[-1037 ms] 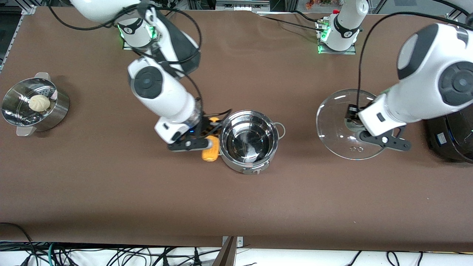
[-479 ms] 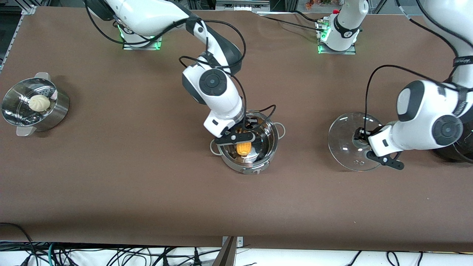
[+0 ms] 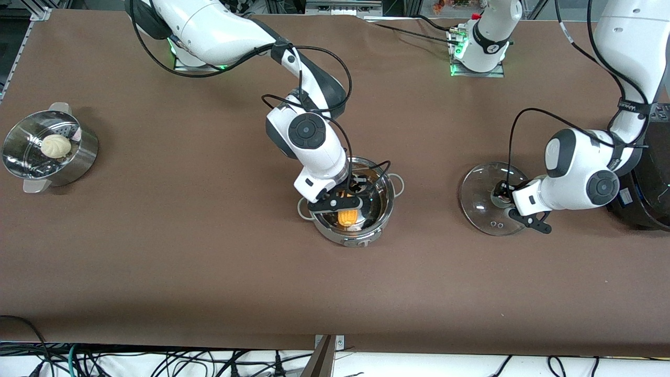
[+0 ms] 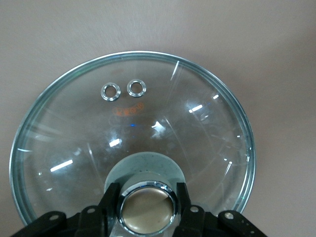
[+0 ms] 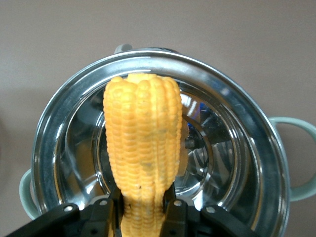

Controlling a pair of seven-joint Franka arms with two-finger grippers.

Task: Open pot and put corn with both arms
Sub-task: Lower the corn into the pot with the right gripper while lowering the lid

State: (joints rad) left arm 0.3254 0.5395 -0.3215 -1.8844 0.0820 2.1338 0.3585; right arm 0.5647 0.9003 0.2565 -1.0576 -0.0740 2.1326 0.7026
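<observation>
The steel pot (image 3: 388,184) stands uncovered mid-table, and the right wrist view looks straight down into the pot (image 5: 232,148). My right gripper (image 3: 343,202) is above its rim, shut on the corn (image 3: 347,216). That yellow cob (image 5: 143,133) hangs lengthwise over the pot's floor, pinched at one end between the right gripper (image 5: 143,211) fingers. The glass lid (image 3: 479,201) sits low over the table toward the left arm's end. My left gripper (image 3: 503,200) is shut on its silver knob (image 4: 148,206), and the lid (image 4: 133,123) spreads below the left gripper (image 4: 147,207).
A steel steamer pot (image 3: 84,157) with a white bun (image 3: 56,145) stands at the right arm's end of the table. A large black cooker (image 3: 646,188) stands beside the lid at the left arm's end.
The right gripper carried the corn from beside the pot to over it, then down toward the rim. The left gripper lowered the lid toward the table.
</observation>
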